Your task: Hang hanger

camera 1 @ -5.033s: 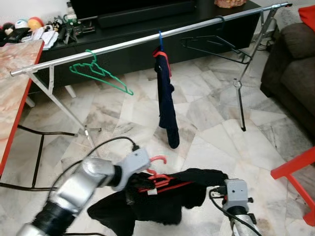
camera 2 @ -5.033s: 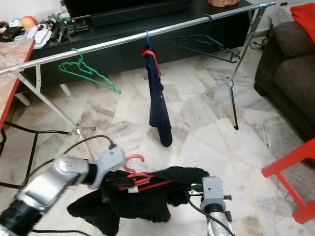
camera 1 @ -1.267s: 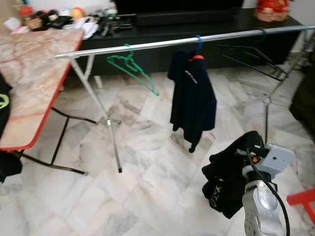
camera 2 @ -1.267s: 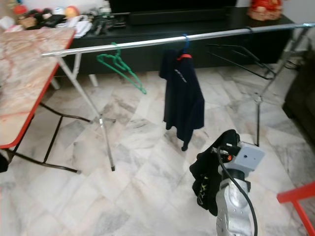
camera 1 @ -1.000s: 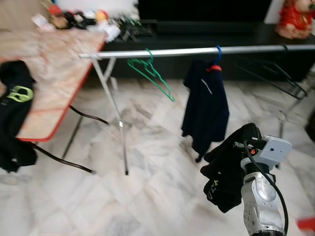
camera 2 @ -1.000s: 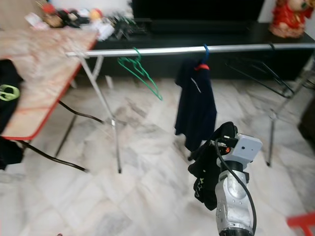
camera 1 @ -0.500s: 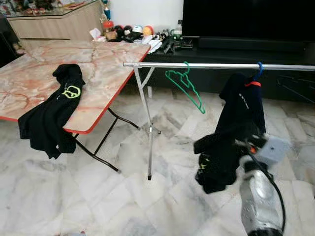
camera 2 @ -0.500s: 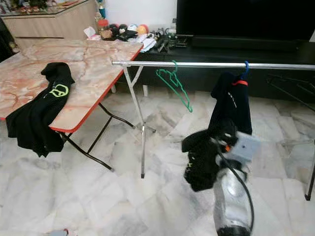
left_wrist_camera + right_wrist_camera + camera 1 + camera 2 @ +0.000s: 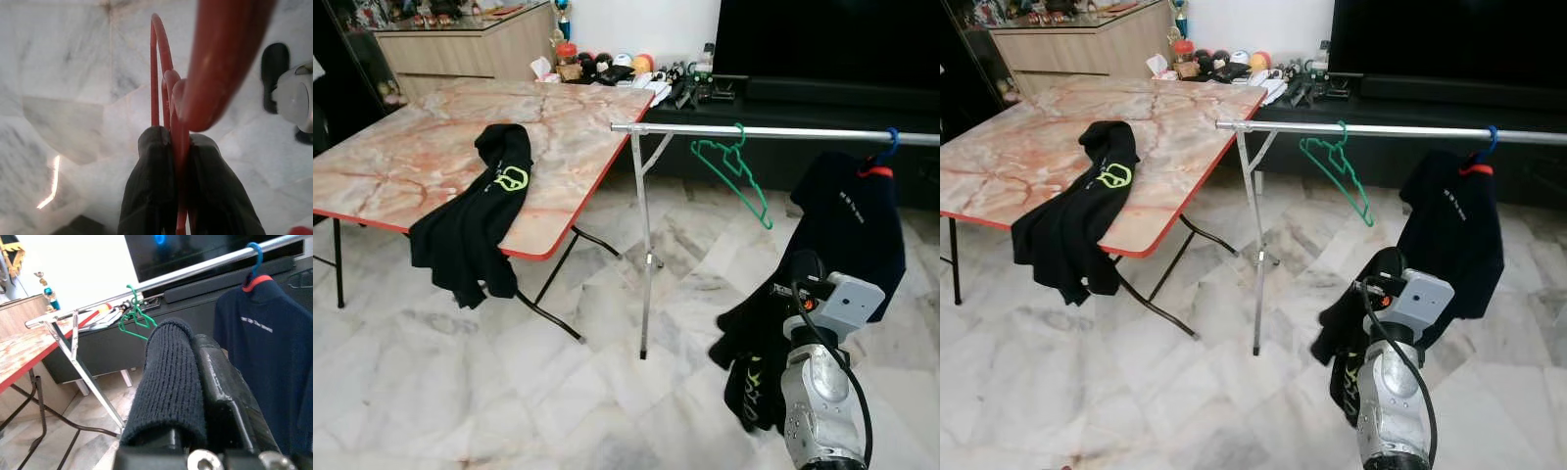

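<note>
Right gripper (image 9: 1383, 279) holds a black garment (image 9: 759, 338) that hangs off it toward the floor; in the right wrist view a fold of the dark knit fabric lies pinched between the fingers (image 9: 222, 377), so they appear clamped on the cloth, though the fabric hides most of the contact. Left gripper (image 9: 180, 161) is closed on the thin wire of a red hanger (image 9: 168, 98), with the marble floor (image 9: 63, 98) beyond it.

Ahead, the clothes rail (image 9: 1381, 129) carries a green hanger (image 9: 1337, 162) and a navy shirt (image 9: 1451, 230) on a blue hanger (image 9: 1490, 137). Another black garment (image 9: 475, 220) lies draped over the edge of the marble-topped table (image 9: 421, 157).

By my judgement the step in hand is the carry of the black garment to the table, with nothing hung yet. The next move calls for closing the gap to the table and laying the held garment on it.
</note>
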`<state>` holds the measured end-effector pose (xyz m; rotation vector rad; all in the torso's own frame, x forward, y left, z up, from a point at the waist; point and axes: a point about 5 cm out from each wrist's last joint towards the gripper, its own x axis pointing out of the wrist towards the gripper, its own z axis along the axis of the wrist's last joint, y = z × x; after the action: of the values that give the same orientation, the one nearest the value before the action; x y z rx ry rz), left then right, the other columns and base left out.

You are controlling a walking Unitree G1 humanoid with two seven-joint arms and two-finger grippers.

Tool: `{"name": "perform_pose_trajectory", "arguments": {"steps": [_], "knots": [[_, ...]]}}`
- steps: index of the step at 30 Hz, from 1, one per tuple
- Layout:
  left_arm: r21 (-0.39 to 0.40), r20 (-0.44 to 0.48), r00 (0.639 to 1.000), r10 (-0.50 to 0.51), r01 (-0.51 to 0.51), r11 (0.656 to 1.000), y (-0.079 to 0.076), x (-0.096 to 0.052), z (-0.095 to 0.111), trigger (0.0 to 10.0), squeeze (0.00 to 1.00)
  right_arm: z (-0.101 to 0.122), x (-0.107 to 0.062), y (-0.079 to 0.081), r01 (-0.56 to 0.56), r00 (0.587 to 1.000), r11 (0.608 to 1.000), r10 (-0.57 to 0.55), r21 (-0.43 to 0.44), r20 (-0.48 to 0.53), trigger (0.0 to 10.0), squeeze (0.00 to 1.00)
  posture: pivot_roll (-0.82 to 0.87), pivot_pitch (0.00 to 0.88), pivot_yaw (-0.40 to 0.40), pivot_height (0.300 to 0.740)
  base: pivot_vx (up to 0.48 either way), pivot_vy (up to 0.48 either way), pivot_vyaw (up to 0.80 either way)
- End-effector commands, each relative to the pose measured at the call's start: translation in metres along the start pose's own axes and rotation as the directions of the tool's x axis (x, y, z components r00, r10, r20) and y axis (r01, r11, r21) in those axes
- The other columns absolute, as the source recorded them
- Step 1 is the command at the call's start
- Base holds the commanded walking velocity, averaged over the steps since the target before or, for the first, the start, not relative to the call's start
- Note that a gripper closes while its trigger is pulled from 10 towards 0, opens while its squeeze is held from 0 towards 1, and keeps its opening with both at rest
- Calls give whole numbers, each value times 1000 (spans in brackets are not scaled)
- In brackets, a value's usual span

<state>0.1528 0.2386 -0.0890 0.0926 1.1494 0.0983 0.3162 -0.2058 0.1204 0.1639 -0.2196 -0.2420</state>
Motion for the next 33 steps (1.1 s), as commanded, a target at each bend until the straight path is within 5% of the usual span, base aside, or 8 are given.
{"name": "perform_pose_trajectory", "arguments": {"steps": [1,33], "knots": [[31,-18,1000,3,-3,1000,3,-1,-3,10000,0,5,0,0,5,1000,1000,-5,-1,27,10000,0,-29,91,83,740,0,480,0],[27,-17,1000,-6,7,1000,0,0,-5,10000,0,-1,-1,16,-52,999,998,52,-30,1,10000,0,12,121,49,740,0,480,0]]}}
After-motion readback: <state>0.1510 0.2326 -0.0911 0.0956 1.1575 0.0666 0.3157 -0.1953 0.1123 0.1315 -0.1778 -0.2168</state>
